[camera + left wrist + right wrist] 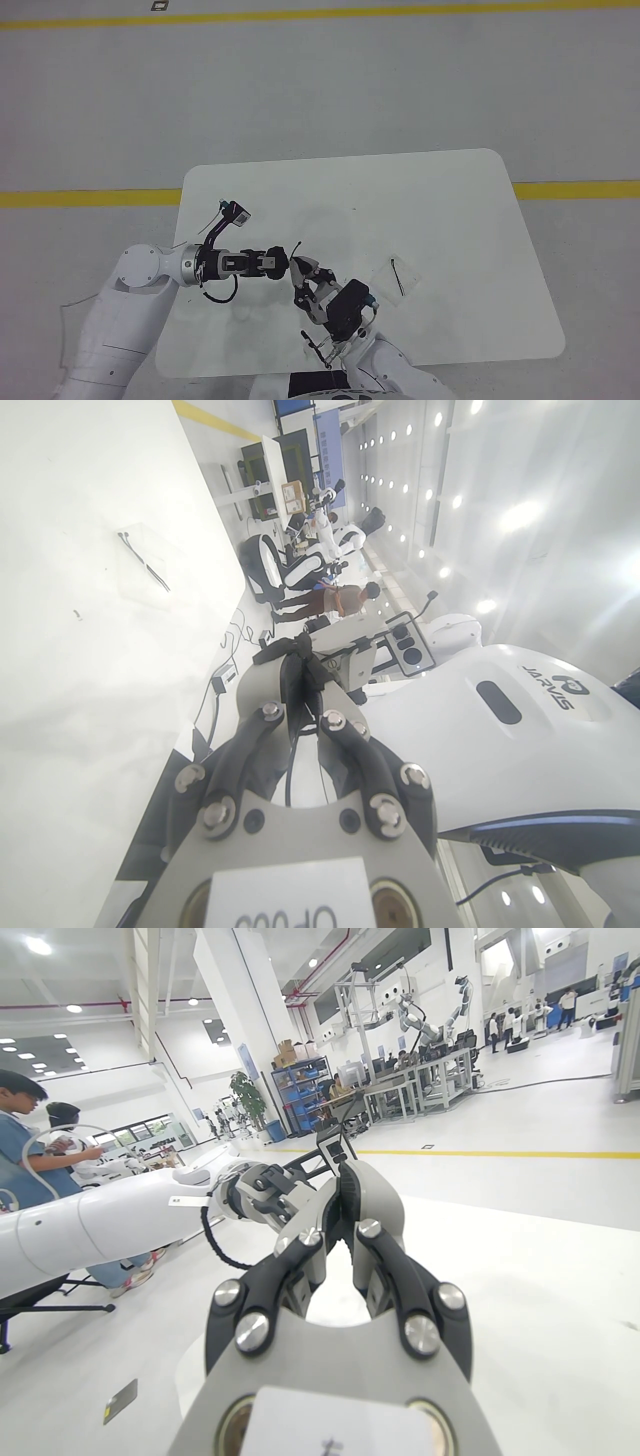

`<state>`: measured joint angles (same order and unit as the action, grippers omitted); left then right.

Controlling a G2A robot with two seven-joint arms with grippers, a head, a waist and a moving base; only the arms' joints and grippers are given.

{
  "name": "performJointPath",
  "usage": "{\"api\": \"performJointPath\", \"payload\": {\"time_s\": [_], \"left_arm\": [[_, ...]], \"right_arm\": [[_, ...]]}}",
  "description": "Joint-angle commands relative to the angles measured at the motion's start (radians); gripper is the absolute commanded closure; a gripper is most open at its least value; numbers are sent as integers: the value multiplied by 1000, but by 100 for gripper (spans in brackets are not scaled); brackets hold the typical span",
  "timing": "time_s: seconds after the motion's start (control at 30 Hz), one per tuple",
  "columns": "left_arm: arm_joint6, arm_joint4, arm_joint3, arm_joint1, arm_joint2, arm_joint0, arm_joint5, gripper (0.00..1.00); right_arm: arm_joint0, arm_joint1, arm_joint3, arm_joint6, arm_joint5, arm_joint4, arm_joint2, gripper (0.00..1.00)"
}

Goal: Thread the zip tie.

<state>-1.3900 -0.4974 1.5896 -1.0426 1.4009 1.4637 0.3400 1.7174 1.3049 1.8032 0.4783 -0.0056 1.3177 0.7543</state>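
Note:
A thin black zip tie is held above the near left part of the white table, where the two grippers meet. My left gripper comes in from the left and is shut on it. In the left wrist view the black strap runs back between the closed fingers. Coming from the near edge, my right gripper is also shut. In the right wrist view its tips are pressed together and the tie's tail rises from them, with the left gripper just behind.
A spare black zip tie lies on a clear sheet to the right of the grippers. A small black speck sits on the tabletop nearby. People stand on the floor beyond the table's left side.

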Motion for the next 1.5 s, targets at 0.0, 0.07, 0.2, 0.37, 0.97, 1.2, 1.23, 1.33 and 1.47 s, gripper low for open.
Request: {"api": "performJointPath", "payload": {"time_s": [0.0,0.07,0.2,0.37,0.97,1.2,1.23,1.33,1.47], "left_arm": [[0,0,0,0,0,0,0,100],[0,0,0,0,0,0,0,100],[0,0,0,0,0,0,0,100],[0,0,0,0,0,0,0,100],[0,0,0,0,0,0,0,100],[0,0,0,0,0,0,0,100],[0,0,0,0,0,0,0,100],[0,0,0,0,0,0,0,100],[0,0,0,0,0,0,0,100]], "right_arm": [[-1,0,-1,2,-1,-2,0,100],[-1,0,0,9,-1,-3,-1,100],[-1,-2,4,12,-1,-6,-2,100],[-3,-2,0,10,-1,-7,-3,100],[-2,-4,6,29,22,-9,-4,100],[-4,-4,5,24,27,-7,-6,100],[-4,-4,5,24,28,-7,-7,100],[-5,-5,3,22,29,-6,-7,100],[-7,-5,-1,19,28,-8,-8,100]]}}
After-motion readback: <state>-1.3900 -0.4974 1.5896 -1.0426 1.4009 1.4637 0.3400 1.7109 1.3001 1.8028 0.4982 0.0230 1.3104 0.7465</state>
